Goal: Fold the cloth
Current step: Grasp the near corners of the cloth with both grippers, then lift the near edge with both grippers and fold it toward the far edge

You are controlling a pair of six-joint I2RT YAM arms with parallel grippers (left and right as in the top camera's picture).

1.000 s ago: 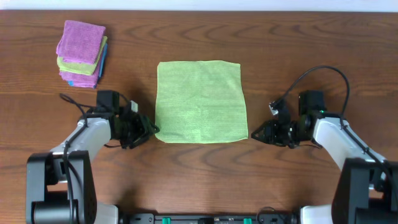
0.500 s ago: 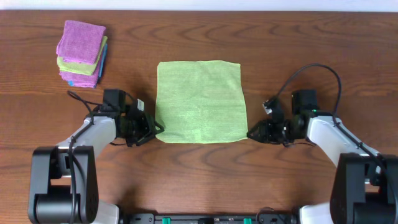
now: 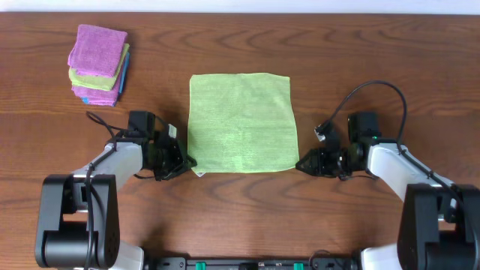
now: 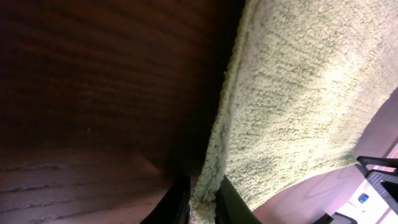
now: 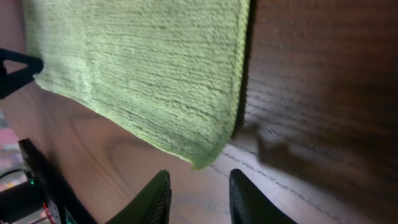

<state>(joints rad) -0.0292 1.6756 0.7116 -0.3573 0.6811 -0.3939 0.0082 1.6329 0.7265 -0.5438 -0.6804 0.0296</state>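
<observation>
Cloth (image 3: pixel 240 122) flat on the table (image 3: pixel 240 217); my left gripper (image 4: pixel 202 198) is pinched on its near-left corner; my right gripper (image 5: pixel 199 186) stands apart, the near-right corner just ahead and not between the fingers; risk: lifting one-sided skews it, and the thin pinch may slip; stack of cloths (image 3: pixel 99 64) far-left, well apart, not in the way.

My left arm (image 3: pixel 120 156) and right arm (image 3: pixel 396 161) wear smooth white shells between black joint blocks. A thin black cable (image 3: pixel 375 85) arcs over the right one. My left claw (image 3: pixel 185 160) and right claw (image 3: pixel 301 163) are black, each with two slim dark fingers (image 5: pixel 157 198).
</observation>
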